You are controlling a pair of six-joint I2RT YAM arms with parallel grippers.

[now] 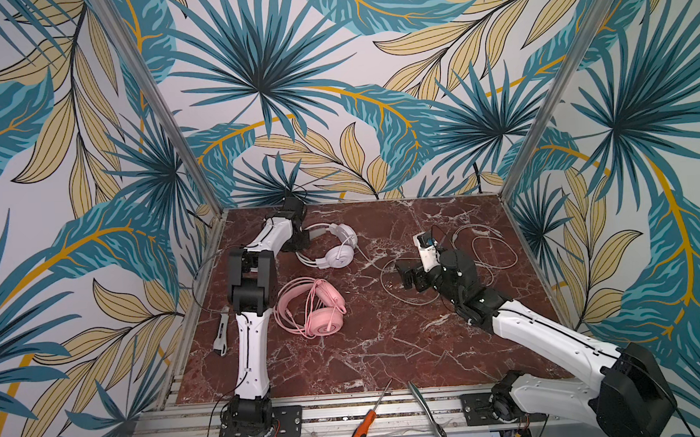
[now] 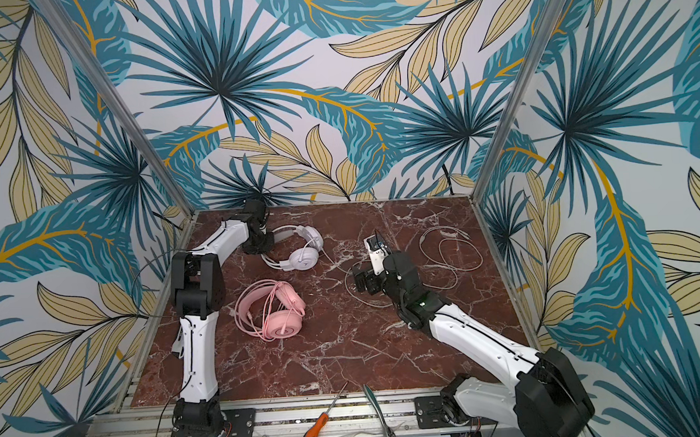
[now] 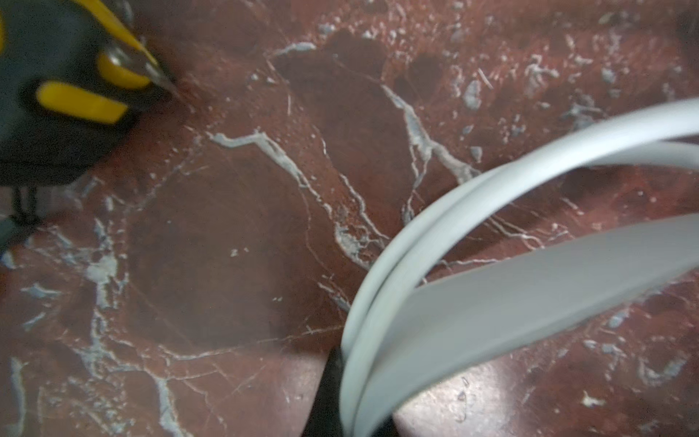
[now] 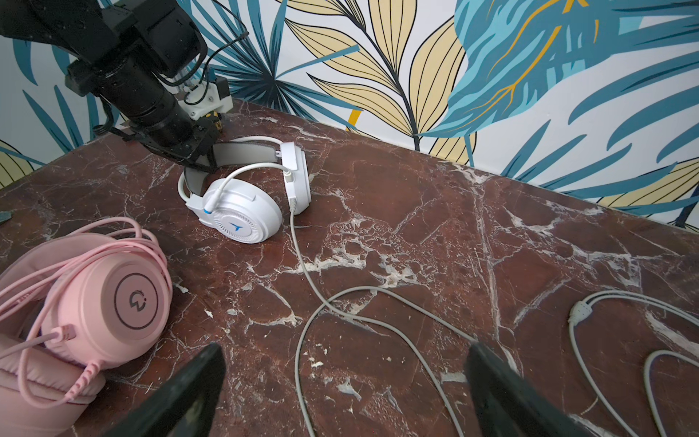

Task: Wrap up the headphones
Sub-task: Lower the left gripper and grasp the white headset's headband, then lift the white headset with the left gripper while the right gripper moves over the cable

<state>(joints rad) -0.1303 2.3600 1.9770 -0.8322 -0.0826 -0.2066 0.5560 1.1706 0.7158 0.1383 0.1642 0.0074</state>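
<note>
1. Taking the far wall as 12 o'clock, the white headset (image 1: pixel 333 245) (image 2: pixel 300 251), an over-ear plastic pair with round ribbed cups, lies at about 11 o'clock from the middle of the red-brown marble table (image 1: pixel 389 350).
2. The left gripper (image 1: pixel 302 241) (image 4: pixel 196 157) is clamped on that headset's arched headband (image 3: pixel 491 302), at the end of the arch away from the cups. The left wrist view shows the grey-white band right against a black finger.
3. The white headset's long thin white cable (image 1: pixel 492 256) (image 4: pixel 340 302) runs from one cup across the marble towards 2 o'clock and lies there in loose, unwound loops.
4. The right gripper (image 1: pixel 406 274) (image 4: pixel 344 352) hovers just past centre, towards 2 o'clock. Its jaws are spread wide with nothing between them. In the right wrist view a stretch of cable lies on the table below the gap.
5. The pink headset (image 1: pixel 316 309) (image 4: pixel 94 302), an all-pink over-ear pair with padded cups, rests at 9 o'clock, near the left arm, its pink cable wound around it.
6. At 6 o'clock, off the marble on the metal rail, lie an orange-handled screwdriver (image 1: pixel 367 424) and a steel ratchet wrench (image 1: pixel 426 410).
</note>
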